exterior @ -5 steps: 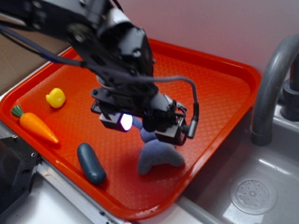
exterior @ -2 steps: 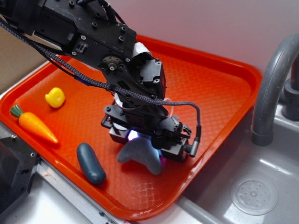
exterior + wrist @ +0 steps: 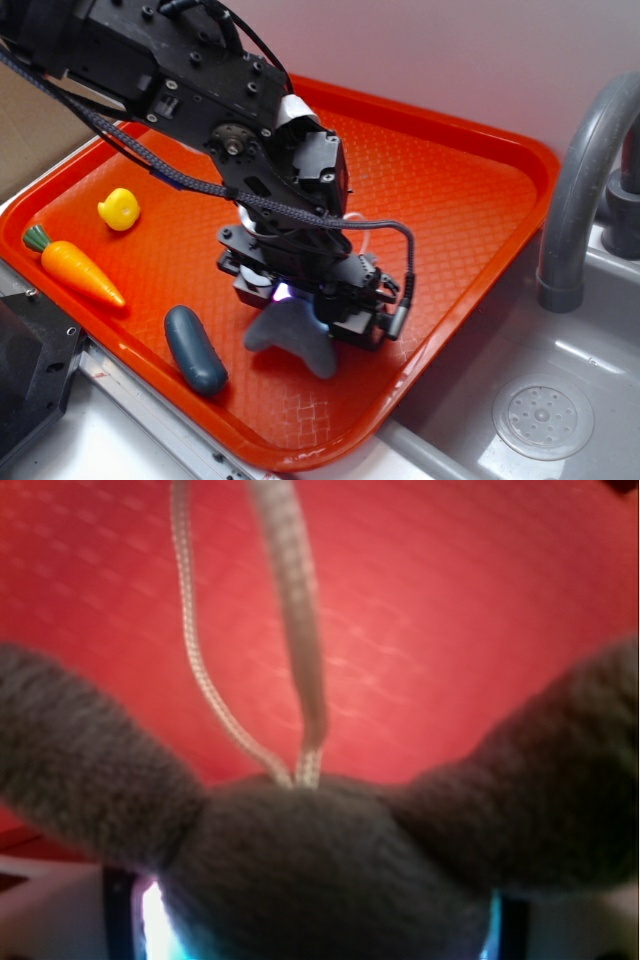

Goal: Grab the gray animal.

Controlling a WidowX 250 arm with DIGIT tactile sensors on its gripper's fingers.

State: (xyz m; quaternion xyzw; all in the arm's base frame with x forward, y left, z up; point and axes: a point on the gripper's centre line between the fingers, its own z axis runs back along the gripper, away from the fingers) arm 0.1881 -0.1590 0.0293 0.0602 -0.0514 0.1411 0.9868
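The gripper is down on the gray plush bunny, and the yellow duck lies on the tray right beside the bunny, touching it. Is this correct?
Not quite. The gripper is down on the gray plush bunny, but the yellow duck lies far from it, near the orange tray's opposite side, beside the carrot. The exterior view shows this.

I can read no text, label, brand, number or sign in either view. From the outside camera, the black arm housing (image 3: pixel 190 70) shows only screws and cable, and the white patch on it carries no lettering I can make out. The orange tray (image 3: pixel 470 190) has a plain crosshatch surface with nothing printed. My wrist camera is blurred and filled by the gray animal (image 3: pixel 320 870) and its white string loop (image 3: pixel 290 610), neither bearing any tag or writing.
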